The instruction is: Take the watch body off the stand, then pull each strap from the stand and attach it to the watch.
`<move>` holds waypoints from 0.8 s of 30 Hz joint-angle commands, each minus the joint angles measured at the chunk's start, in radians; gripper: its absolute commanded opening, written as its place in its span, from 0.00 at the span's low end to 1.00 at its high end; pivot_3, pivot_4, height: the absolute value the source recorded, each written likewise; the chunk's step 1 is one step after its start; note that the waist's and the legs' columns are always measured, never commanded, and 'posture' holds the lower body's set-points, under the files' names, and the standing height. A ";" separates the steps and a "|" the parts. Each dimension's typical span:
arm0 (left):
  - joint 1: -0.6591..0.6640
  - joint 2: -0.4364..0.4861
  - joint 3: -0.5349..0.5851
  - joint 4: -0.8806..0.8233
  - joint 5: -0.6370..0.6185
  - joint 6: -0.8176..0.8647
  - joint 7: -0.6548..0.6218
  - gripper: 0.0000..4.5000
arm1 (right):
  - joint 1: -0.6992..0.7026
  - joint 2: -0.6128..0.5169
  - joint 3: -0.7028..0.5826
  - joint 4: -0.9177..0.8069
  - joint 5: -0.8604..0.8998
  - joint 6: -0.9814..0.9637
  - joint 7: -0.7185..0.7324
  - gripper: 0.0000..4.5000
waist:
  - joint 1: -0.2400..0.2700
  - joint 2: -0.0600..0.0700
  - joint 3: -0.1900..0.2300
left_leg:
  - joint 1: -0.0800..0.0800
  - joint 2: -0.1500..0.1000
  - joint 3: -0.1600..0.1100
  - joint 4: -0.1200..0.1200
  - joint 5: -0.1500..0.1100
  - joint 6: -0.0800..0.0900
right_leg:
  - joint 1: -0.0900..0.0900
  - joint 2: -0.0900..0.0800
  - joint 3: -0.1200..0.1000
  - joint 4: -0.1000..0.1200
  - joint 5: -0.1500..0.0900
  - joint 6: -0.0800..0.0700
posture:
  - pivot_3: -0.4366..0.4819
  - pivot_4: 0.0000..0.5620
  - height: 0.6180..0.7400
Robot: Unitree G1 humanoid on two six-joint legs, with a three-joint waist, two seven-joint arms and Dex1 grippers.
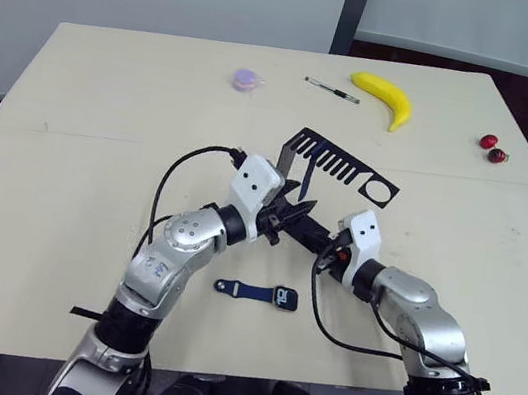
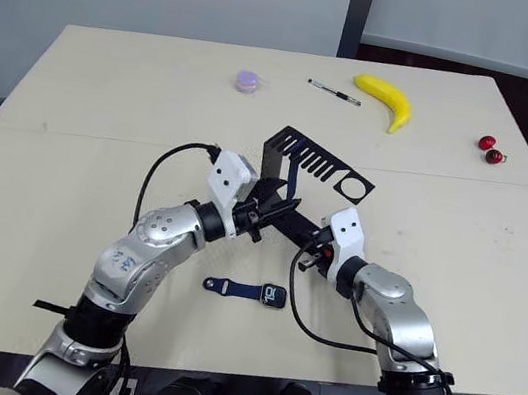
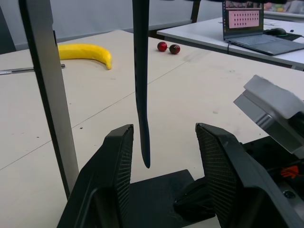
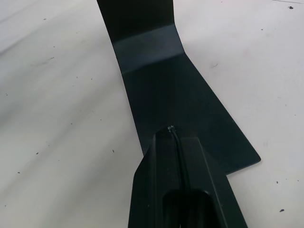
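Hanging strap (image 3: 141, 95) between open left end effector (image 3: 164, 178) fingers

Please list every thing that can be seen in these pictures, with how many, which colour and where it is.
table: one, beige, under everything.
stand: one, black, table centre, foot under the right gripper.
hanging strap: one, dark navy, hangs from the stand between the left gripper's open fingers.
watch body: one, black screen, near edge, already joined to one navy strap.
banana: one, yellow, far side.
pen: one, black and white, left of the banana.
cherries: two, red, far right.
small round thing: one, purple, far side.
laptop: one, dark, on another table.
left gripper: open around the hanging strap.
right gripper: shut, pressing the stand's foot.
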 commanded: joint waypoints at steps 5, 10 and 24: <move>-0.060 -0.061 0.005 0.049 0.041 -0.067 0.029 0.01 | 0.005 0.007 -0.010 0.017 -0.014 0.028 -0.030 0.00 | 0.000 0.000 0.000 | 0.000 0.000 0.000 0.000 0.000 0.000 | 0.000 0.000 0.000 0.000 0.000 0.000 | 0.48 0.27 1.00; -0.067 -0.081 0.005 0.051 0.054 -0.090 0.036 0.01 | 0.007 0.007 -0.017 0.012 -0.015 0.029 -0.032 0.00 | 0.001 0.000 0.000 | 0.000 0.000 0.000 0.000 0.000 0.000 | 0.000 0.000 0.000 0.000 0.000 0.000 | 0.48 0.27 1.00; -0.018 -0.042 0.056 -0.065 0.006 -0.085 -0.017 0.01 | 0.005 0.011 -0.014 0.014 -0.008 0.036 -0.025 0.00 | 0.000 0.000 0.000 | 0.000 0.000 0.000 0.000 0.000 0.000 | 0.000 0.000 0.000 0.000 0.000 0.000 | 0.48 0.27 1.00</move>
